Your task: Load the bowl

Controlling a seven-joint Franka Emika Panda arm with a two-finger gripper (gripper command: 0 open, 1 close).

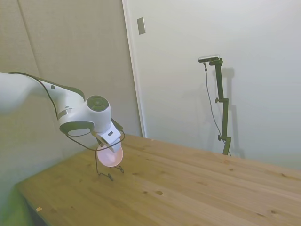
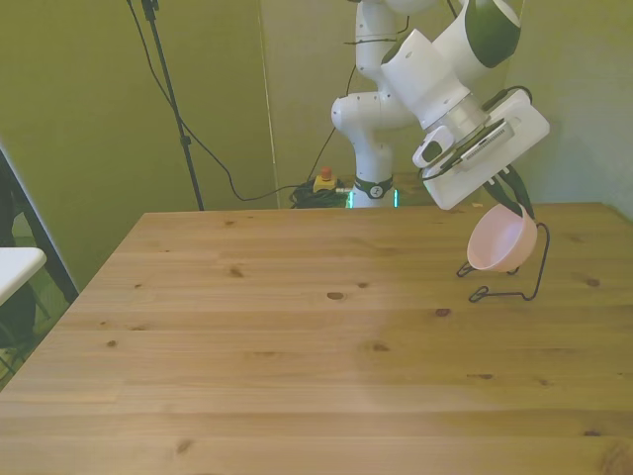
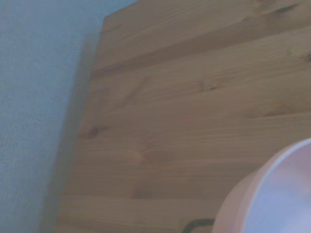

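The wooden table (image 2: 297,346) fills most of the front and wrist views, its pale planks running lengthwise with dark knots scattered across them. In the side view the table (image 1: 188,188) stretches away from a plain wall with a door frame behind it.

The white arm (image 2: 435,69) bends down over the table near the front view's right edge. In the side view the arm (image 1: 70,110) reaches in and angles its wrist downward toward the far corner of the table.

The bowl (image 2: 501,240) is pale pink and hangs tilted on its side above the table, off the wood, with its hollow turned toward the front view's left. In the side view the bowl (image 1: 110,155) shows as a pink disc directly under the wrist. The wrist view catches only a blurred pink curve of the bowl (image 3: 272,194) against the planks.

The gripper (image 2: 506,198) sits at the bowl's upper rim, and its dark fingers appear to pinch that rim, holding the bowl up. In the side view the gripper's white body is plainly visible at the bowl.

The thin black wire rack (image 2: 514,277) stands on the table just beneath and beside the bowl, one upright loop rising along the bowl's side; whether the bowl touches the wire cannot be told. In the side view the wire rack (image 1: 106,174) shows its feet on the wood under the bowl.
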